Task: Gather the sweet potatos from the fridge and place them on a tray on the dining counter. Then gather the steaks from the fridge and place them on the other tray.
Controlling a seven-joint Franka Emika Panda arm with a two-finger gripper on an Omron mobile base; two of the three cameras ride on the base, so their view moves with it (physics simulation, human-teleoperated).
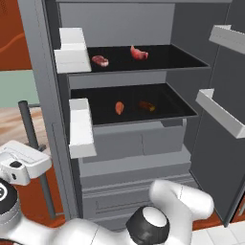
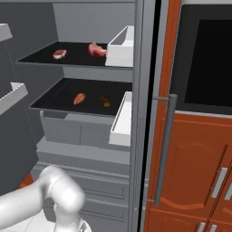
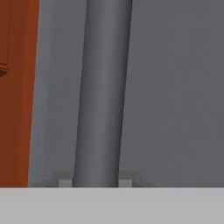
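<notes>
The jaws sit astride the long grey bar handle (image 3: 103, 92) of the tall grey fridge (image 1: 139, 158), closed most of the way around it; whether they actually press it I cannot tell. The fridge stands open. Two small oblong sweet potatos (image 1: 119, 107) (image 1: 147, 105), one orange-red and one dark brown, lie apart near the middle of the lower black shelf (image 1: 177, 112). Two flat pinkish-red steaks (image 1: 100, 61) (image 1: 139, 53) rest on the upper black shelf (image 1: 182, 60). White door bins (image 1: 80, 127) flank the shelves; red-brown cabinets (image 2: 190, 167) stand beside.
</notes>
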